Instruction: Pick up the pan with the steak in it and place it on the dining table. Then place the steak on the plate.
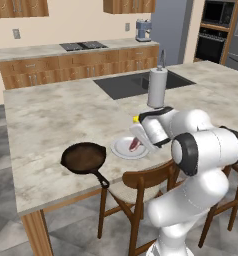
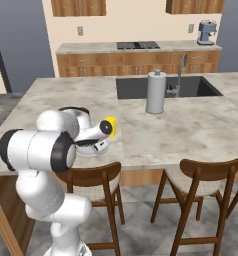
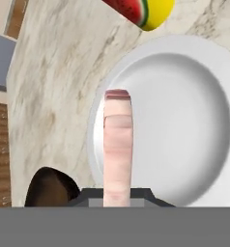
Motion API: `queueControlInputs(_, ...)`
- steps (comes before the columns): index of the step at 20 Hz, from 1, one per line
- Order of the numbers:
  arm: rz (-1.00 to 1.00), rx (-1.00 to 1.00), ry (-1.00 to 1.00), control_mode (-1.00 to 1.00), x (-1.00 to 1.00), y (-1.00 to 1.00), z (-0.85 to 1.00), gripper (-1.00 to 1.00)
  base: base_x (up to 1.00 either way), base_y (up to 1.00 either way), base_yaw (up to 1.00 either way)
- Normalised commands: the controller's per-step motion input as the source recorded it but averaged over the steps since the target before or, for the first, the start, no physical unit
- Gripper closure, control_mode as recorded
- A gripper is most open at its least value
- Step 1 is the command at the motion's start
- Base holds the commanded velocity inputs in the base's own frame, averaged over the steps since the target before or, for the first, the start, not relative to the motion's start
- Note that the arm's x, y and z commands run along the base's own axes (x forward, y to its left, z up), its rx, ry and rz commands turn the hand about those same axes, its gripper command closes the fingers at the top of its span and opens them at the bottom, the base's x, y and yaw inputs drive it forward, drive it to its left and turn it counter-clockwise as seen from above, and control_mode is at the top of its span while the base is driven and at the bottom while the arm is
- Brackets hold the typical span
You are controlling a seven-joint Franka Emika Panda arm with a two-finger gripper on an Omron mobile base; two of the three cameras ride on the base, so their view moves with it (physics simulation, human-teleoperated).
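Note:
The black pan (image 1: 83, 157) rests on the dining table (image 1: 46, 120) near its front edge, its handle pointing toward the front right, and its bowl is bare. Just to its right lies the white plate (image 1: 122, 148). My gripper (image 1: 139, 136) hangs low over the plate's right side, shut on the steak (image 1: 135, 144). In the hand view the steak (image 3: 117, 144) shows edge-on as a pink strip rising from between the finger tips, over the left part of the plate (image 3: 184, 120). The pan's rim (image 3: 49, 188) sits at the lower left there.
A yellow fruit piece with a red cut face (image 3: 146, 12) lies just beyond the plate. A paper towel roll (image 1: 157, 87) stands by the sink (image 1: 136, 82) farther back. Wooden chairs (image 1: 141, 185) line the table's near edge under my arm.

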Motion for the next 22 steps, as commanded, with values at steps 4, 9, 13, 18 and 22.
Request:
queueControlInputs(4, 0.01, 0.00, 0.00, -1.00, 0.11, -0.08, -0.18, 1.00, 0.00, 0.00, 0.00)
queueControlInputs(9, 0.00, 0.00, 0.03, -1.00, 0.46, 0.00, -0.16, 1.00, 0.00, 0.00, 0.00)
queueControlInputs(13, 0.00, 0.00, 0.03, -1.00, 0.48, 0.00, -0.07, 1.00, 0.00, 0.00, 0.00)
queueControlInputs(18, 0.00, 0.00, 0.00, -1.00, 0.11, 0.00, -0.03, 1.00, 0.00, 0.00, 0.00)
queueControlInputs(22, 0.00, 0.00, 0.03, -1.00, 0.06, 0.05, -0.25, 1.00, 0.00, 0.00, 0.00)
